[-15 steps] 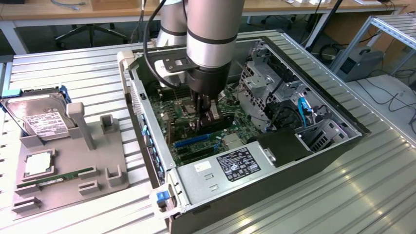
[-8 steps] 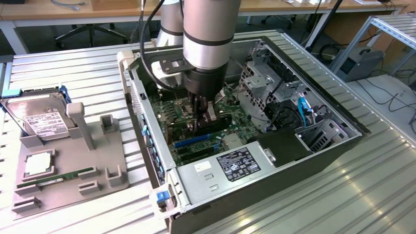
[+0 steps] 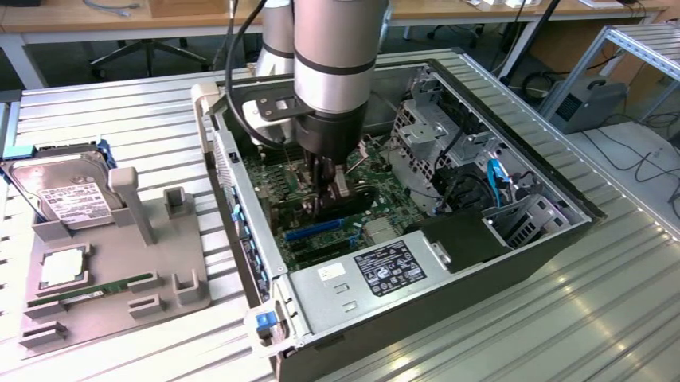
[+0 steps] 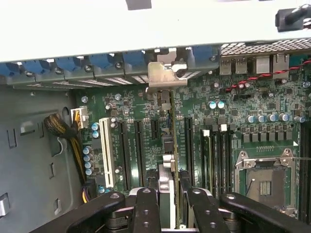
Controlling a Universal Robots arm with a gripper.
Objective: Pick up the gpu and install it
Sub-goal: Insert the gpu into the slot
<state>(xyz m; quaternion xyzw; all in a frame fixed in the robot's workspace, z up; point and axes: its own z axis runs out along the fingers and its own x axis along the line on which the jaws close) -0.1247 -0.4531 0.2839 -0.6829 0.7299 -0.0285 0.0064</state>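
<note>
One pincer [image 4: 170, 206], clamped on gpu [image 4: 167, 145].

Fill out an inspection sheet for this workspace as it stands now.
Surface: ribbed metal table.
Job's things: gpu held edge-on above the motherboard slots, its silver bracket at the rear wall of the open PC case.
Clutter: grey holder carrying a hard drive and a RAM stick.
Grippers: hand shut on the gpu, lowered inside the case.
Cables: yellow-black bundle in the case; black cable along the arm.
Surroundings: desks, an office chair and a metal frame behind.
</note>
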